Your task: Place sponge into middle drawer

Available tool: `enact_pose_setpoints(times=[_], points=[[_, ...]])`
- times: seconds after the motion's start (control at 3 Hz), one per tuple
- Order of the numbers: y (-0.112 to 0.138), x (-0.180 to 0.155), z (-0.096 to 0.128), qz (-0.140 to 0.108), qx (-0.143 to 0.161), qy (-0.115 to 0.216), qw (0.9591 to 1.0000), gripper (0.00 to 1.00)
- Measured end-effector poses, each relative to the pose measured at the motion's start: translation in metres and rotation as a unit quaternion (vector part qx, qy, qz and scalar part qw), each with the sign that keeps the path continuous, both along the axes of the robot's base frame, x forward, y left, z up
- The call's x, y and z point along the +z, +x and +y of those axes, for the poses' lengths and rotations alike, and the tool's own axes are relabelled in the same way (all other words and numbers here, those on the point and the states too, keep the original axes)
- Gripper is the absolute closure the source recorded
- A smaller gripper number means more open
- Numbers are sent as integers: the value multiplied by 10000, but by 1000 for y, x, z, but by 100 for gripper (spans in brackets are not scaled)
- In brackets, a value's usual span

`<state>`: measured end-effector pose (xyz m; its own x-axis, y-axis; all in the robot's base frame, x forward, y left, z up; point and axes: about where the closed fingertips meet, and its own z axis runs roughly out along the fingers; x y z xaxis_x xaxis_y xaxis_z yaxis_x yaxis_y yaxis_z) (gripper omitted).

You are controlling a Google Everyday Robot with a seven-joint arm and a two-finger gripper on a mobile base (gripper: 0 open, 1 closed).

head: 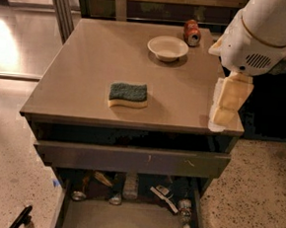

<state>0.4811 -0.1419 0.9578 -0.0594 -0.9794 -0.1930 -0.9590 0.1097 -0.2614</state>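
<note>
The sponge (128, 94), dark green on top with pale yellow foam below, lies flat on the brown cabinet top (87, 67), a little left of its middle near the front. The middle drawer (124, 224) is pulled out at the bottom of the view, showing a flat grey floor between dark side walls. My gripper (227, 104), with pale yellow fingers, hangs from the white arm (260, 33) over the cabinet top's front right corner. It is well to the right of the sponge and holds nothing that I can see.
A white bowl (168, 47) and a red can (191, 32) lying on its side sit at the back right of the top. A drawer with a long grey-brown front panel (129, 158) is slightly open above the middle drawer. Cans and clutter (127, 189) lie at the middle drawer's back.
</note>
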Motion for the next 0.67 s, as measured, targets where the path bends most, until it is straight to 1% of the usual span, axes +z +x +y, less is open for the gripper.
enact_pose_setpoints(times=[0.33, 0.67], points=[[10, -1, 27, 19, 296, 22, 9996, 0], [10, -1, 27, 18, 296, 22, 9996, 0]])
